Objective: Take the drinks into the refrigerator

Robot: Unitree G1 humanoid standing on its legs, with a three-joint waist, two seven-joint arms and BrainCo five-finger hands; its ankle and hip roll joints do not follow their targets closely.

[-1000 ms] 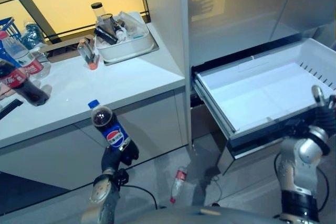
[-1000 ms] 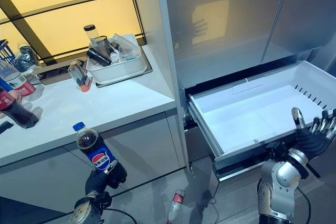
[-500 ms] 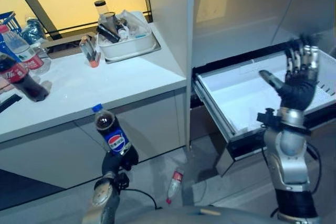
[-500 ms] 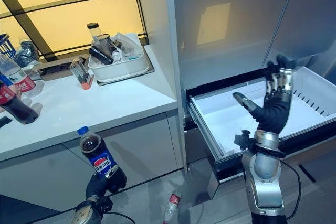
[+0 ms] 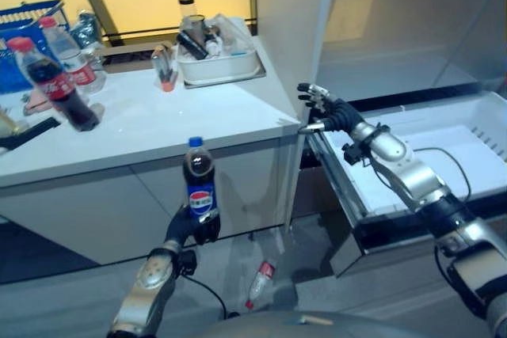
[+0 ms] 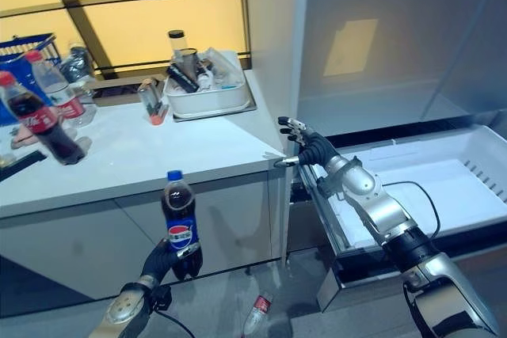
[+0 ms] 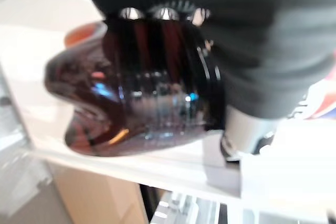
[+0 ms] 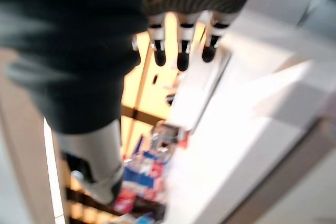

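My left hand (image 5: 188, 229) is shut on a cola bottle (image 5: 200, 187) with a blue cap and a blue label. It holds the bottle upright, low in front of the cabinet under the counter. The left wrist view shows the dark bottle (image 7: 142, 90) close up, with my fingers (image 7: 163, 13) curled round it. My right hand (image 5: 337, 115) is open with its fingers spread beside the counter's right corner, at the left end of the pulled-out white refrigerator drawer (image 6: 451, 187). The drawer has nothing in it. In the right wrist view the fingers (image 8: 181, 51) are straight.
On the white counter (image 5: 158, 124) stand a red-labelled cola bottle (image 5: 59, 89), a clear water bottle (image 5: 70, 53), a blue basket (image 5: 28, 17) and a white tray of odds and ends (image 5: 218, 65). A small bottle (image 5: 260, 282) lies on the floor. Grey refrigerator doors (image 5: 412, 29) rise above the drawer.
The camera has turned slightly left. My right hand has swung from above the drawer leftward to the counter's corner. My left hand still holds the bottle, now more upright.
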